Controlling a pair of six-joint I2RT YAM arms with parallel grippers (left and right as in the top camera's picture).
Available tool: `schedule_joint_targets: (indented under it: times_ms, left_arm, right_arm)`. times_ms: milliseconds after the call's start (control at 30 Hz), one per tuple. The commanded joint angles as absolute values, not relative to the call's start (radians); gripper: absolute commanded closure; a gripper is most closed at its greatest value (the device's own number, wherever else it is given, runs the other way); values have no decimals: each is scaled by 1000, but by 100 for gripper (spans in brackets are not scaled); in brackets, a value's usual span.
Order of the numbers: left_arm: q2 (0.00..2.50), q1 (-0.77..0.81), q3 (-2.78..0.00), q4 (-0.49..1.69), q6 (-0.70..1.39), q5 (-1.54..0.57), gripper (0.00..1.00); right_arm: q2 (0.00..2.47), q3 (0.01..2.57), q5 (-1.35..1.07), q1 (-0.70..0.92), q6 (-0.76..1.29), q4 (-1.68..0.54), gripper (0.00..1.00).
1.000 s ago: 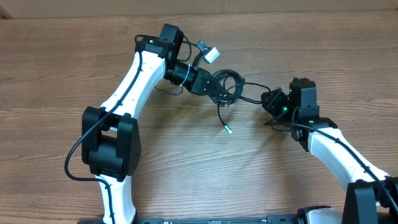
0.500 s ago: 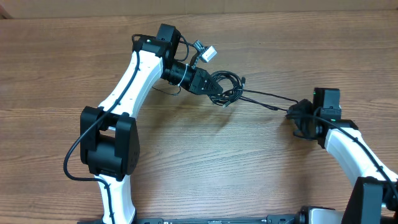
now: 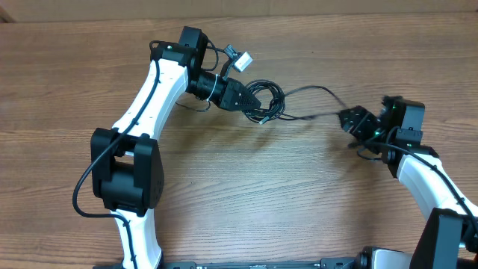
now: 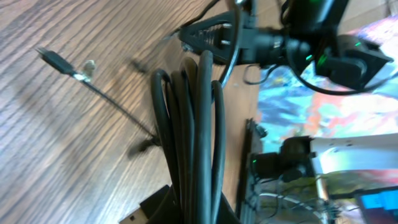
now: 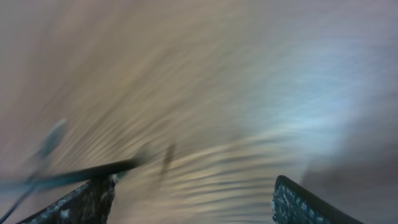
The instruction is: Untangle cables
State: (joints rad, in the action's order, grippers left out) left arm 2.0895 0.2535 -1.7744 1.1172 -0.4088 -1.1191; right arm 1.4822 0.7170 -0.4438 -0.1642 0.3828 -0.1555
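Note:
A coil of thin black cables hangs at the tip of my left gripper, which is shut on it. In the left wrist view the bundle runs up from the shut jaws, with a flat metal plug beside them. One thin strand ends in a small plug tip in the air above the wood. A loose strand arcs from the coil toward my right gripper. That gripper is open and empty, with a black strand passing just beyond its left finger.
The brown wooden table spreads all round. A small white camera on a bracket sits behind the left wrist. The table's far edge runs along the top of the overhead view.
My right gripper pulled a strand out to the right, then opened and let it go; the strand now lies slack in an arc. The left arm shifted slightly left with the coil.

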Motion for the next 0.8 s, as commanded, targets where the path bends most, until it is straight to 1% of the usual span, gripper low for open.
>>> schedule_joint_targets:
  times_ms: [0, 67, 167, 333, 400, 500, 533, 667, 700, 733, 767]
  left_arm:
    - [2064, 284, -1791, 1110, -476, -1005, 96]
    - [2064, 297, -1791, 1103, -500, -974, 96]
    - [2064, 311, -1791, 1091, -527, -958, 96]
    - [2064, 327, -1791, 1125, -628, -946, 96]
    - [2064, 332, -1791, 1150, -671, -930, 96]
    - [2064, 332, -1791, 1179, -704, -890, 96]
    - [2064, 332, -1791, 1182, -703, -864, 96]
    - [2064, 332, -1791, 1179, -702, -744, 96]
    - [2064, 332, -1791, 1172, -690, -717, 96]
    - [2064, 332, -1791, 1161, -669, -707, 96]
    - [2064, 332, -1791, 1147, -641, -707, 96]
  right_arm:
    - [1489, 708, -950, -142, 70, -108, 21]
    - [1489, 708, -1124, -130, -2, -65, 20]
    - [1489, 708, -1190, -105, -9, 3, 20]
    - [1489, 708, -1074, -39, -9, 114, 13]
    - [1489, 708, -978, -1, -9, 148, 13]
    - [1489, 708, -787, 61, -16, 148, 13]
    - [1489, 708, -756, 83, -34, 144, 13]
    - [1489, 709, -759, 138, -35, 158, 7]
    - [1489, 709, -757, 145, -27, 166, 7]
    - [1489, 709, -749, 147, 20, 178, 11]
    - [1489, 709, -737, 147, 102, 193, 18]
